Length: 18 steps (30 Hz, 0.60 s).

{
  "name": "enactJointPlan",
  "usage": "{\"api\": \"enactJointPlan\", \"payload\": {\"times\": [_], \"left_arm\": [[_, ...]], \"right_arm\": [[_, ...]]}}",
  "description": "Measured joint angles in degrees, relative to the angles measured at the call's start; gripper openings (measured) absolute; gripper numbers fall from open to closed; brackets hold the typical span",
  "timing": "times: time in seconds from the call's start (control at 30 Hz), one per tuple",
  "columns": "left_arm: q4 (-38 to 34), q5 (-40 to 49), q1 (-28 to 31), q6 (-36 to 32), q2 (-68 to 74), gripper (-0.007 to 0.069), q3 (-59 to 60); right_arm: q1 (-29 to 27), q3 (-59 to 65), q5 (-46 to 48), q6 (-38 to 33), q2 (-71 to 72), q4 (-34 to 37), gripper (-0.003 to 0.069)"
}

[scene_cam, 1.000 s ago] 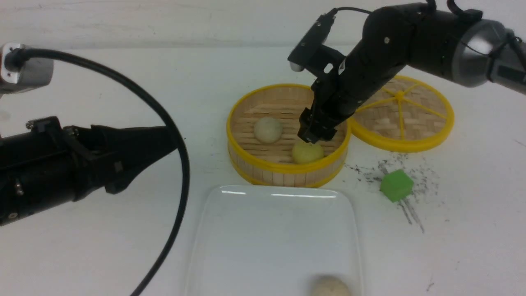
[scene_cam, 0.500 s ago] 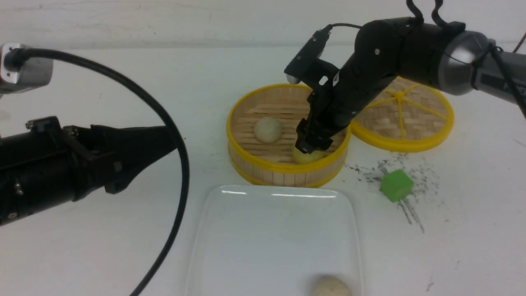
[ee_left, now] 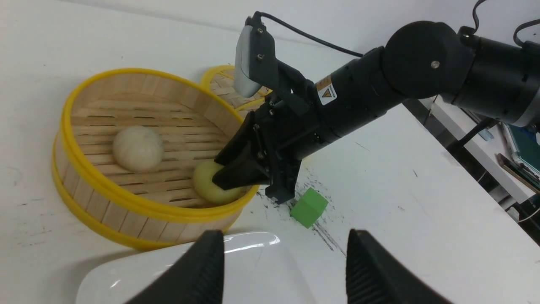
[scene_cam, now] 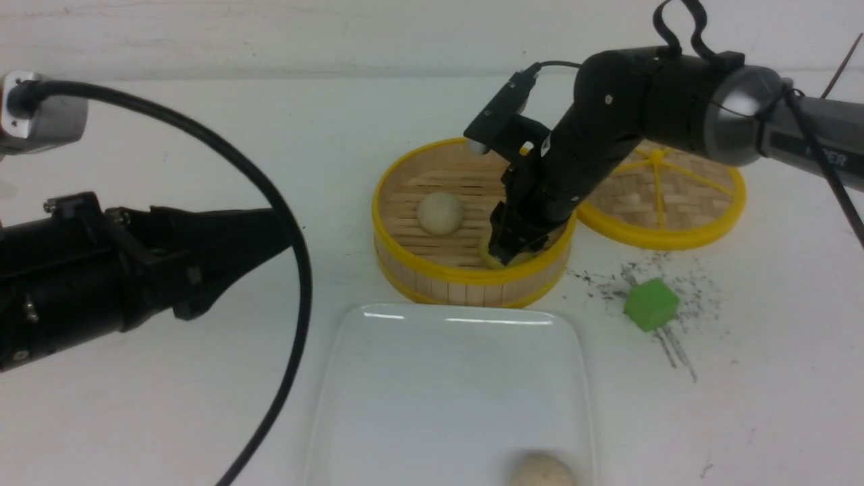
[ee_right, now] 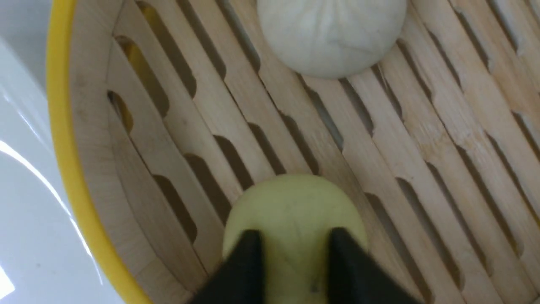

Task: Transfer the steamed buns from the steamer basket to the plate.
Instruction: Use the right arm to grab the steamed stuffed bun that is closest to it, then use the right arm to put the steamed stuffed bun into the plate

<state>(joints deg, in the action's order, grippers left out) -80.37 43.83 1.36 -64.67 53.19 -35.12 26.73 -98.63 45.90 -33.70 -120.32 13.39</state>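
The steamer basket (scene_cam: 405, 266) stands mid-table with a beige steamed bun (scene_cam: 439, 212) on its slatted floor. My right gripper (scene_cam: 505, 253) reaches down into the basket at its near right side. In the right wrist view its two black fingers (ee_right: 249, 257) pinch the pale yellow steamed bun (ee_right: 295, 202), which rests on the slats; this gripper (ee_right: 291, 240) is still closing on it. Another beige bun (scene_cam: 543, 470) lies at the near edge of the white plate (scene_cam: 378, 378). My left gripper (ee_left: 283, 253) hangs open and empty, high over the table, left of the plate.
A flat woven disc with yellow spokes (scene_cam: 675, 202) lies right of the basket, touching it. A green cube (scene_cam: 651, 304) sits among dark scuff marks on the table, right of the plate. A black cable (scene_cam: 297, 270) loops over the left arm.
The right gripper sank lower into the basket, around the yellow bun, and is closing from wide open onto it. The left arm has stayed still.
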Motion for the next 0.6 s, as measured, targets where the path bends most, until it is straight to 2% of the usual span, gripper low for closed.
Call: {"api": "enactJointPlan", "payload": {"times": [0.03,0.13,0.37,0.6], "left_arm": [[0.0,0.0,0.0,0.0,0.0,0.0409,0.0],[0.0,0.0,0.0,0.0,0.0,0.0409,0.0],[0.0,0.1,0.0,0.0,0.0,0.0409,0.0],[0.0,0.1,0.0,0.0,0.0,0.0409,0.0]], "right_arm": [[0.0,0.0,0.0,0.0,0.0,0.0,0.0078],[0.0,0.0,0.0,0.0,0.0,0.0,0.001],[0.0,0.0,1.1,0.0,1.0,0.0,0.0011],[0.0,0.0,1.5,0.0,12.6,-0.2,0.0011]]}}
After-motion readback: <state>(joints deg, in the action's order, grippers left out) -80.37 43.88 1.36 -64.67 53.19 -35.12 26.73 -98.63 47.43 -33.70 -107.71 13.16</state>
